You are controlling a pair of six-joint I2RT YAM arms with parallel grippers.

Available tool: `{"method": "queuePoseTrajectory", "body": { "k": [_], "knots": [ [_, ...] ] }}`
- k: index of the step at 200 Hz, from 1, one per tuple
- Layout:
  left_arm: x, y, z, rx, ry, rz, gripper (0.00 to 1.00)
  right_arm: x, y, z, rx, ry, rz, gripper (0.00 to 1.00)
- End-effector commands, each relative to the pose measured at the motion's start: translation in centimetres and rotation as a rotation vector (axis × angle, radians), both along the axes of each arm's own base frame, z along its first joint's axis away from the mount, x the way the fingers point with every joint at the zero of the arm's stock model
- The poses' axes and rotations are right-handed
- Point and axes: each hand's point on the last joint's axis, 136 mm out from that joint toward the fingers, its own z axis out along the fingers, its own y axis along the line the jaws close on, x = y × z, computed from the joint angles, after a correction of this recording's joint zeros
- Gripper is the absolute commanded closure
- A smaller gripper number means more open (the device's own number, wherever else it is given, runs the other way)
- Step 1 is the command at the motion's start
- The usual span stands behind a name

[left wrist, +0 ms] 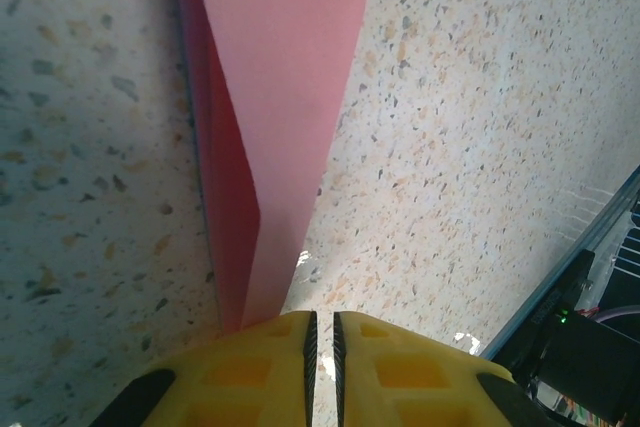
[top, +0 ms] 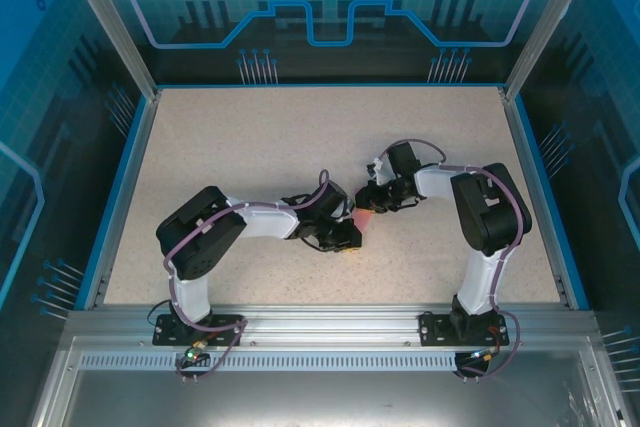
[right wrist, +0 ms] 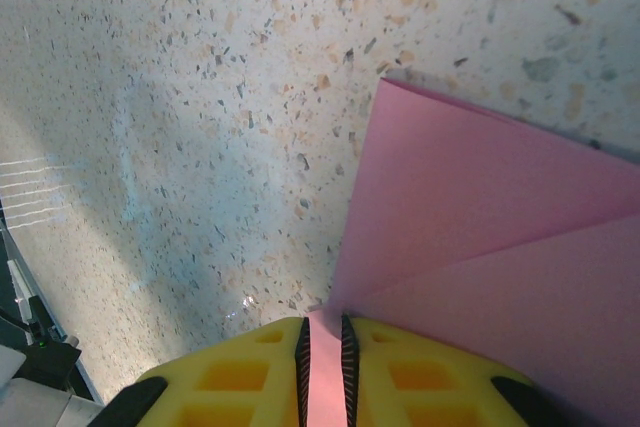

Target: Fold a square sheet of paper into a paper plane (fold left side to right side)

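Observation:
The pink-red sheet of paper [top: 367, 219] lies on the speckled tabletop between the two grippers, folded into a long pointed wedge like a paper plane. In the left wrist view the folded paper [left wrist: 285, 97] narrows toward my left gripper [left wrist: 323, 315], and its tip runs under the left finger [left wrist: 250, 367]. The jaws stand almost together with only tabletop showing in the slit. In the right wrist view a strip of the paper [right wrist: 480, 247] passes between the pads of my right gripper [right wrist: 325, 319], which is slightly open. From above, the left gripper [top: 348, 237] and right gripper [top: 368, 205] nearly meet.
A blue rim [top: 122, 187] borders the speckled table [top: 260, 137], with glass walls behind and at the sides. Open tabletop lies on all sides of the arms. The metal frame [top: 330, 319] with the arm bases runs along the near edge.

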Motion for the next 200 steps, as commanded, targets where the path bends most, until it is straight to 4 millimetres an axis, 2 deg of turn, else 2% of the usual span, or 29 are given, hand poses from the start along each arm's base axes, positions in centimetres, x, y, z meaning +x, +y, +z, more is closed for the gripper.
{"method": "queuePoseTrajectory", "body": {
  "k": [1,200],
  "knots": [
    [-0.4,0.8,-1.1,0.050,0.011,0.002,0.84,-1.2,-1.4,-2.9,-0.115,0.058,-0.006,0.81],
    [-1.8,2.1,-3.4,0.074,0.066,0.023,0.85,-1.2,-1.4,-3.0,-0.120,0.068,-0.005,0.81]
  ]
}}
